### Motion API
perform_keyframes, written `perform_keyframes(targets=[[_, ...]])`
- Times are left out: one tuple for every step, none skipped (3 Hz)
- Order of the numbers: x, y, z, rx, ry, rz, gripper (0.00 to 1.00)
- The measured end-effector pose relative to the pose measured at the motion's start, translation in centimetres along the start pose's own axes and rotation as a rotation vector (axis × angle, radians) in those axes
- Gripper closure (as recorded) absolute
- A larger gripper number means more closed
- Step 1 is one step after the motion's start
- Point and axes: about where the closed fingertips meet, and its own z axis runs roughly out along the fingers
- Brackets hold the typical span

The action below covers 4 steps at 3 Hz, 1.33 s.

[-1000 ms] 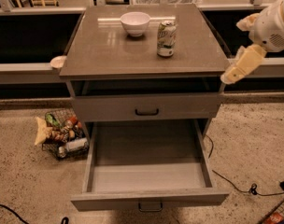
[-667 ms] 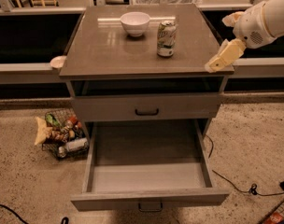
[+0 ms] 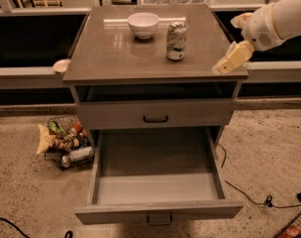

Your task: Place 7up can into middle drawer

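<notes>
Shows the middle drawer (image 3: pixel 158 187) pulled open and bare at 6 o'clock, the gripper (image 3: pixel 235 39) spread and empty by the cabinet top (image 3: pixel 116 58) at 2 o'clock, the 7up can (image 3: pixel 176 41) upright at 12, ungrasped, with pickup, carry and drop all left.

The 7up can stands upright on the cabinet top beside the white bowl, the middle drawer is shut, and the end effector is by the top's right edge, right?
Not quite. The camera view shows the middle drawer pulled open and empty. The rest holds: the 7up can stands upright on the cabinet top beside the white bowl, and the end effector is by the top's right edge.
</notes>
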Motion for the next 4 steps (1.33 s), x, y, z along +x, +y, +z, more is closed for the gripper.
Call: perform_keyframes(targets=[[-0.3,-2.5,3.0,0.035,-0.089,0.037,0.00],[-1.4,-5.2,7.0,0.057,-0.200,0.086,0.00],[-2.3,-6.6,9.9,0.063,-0.277,0.120,0.00],[-3.8,-7.5,12.2,0.059,-0.348,0.152,0.00]])
